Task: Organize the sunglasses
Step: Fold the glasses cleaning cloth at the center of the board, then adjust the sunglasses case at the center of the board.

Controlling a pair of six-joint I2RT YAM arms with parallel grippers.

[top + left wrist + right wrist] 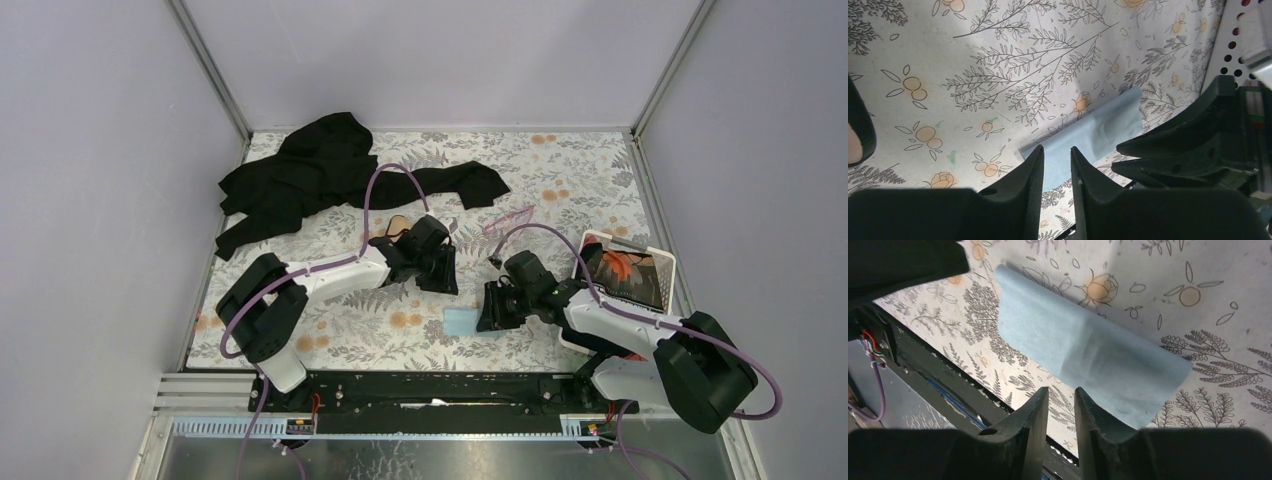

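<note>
The sunglasses [510,218], with pink lenses and slim arms, lie on the floral table behind both grippers. The black oval case [398,228] lies open with its tan lining up, just behind my left gripper [437,270]; its edge shows in the left wrist view [858,130]. The light blue cloth [460,322] lies folded between the grippers [1098,130] [1083,347]. My left gripper [1055,150] hovers just behind the cloth's left end, jaws nearly together and empty. My right gripper [493,308] [1061,390] is at the cloth's right edge, jaws likewise nearly together and empty.
A black garment [330,175] is heaped at the back left. A white perforated basket [668,262] holding something orange-red stands at the right, behind my right arm. The black base rail [440,388] runs along the table's near edge.
</note>
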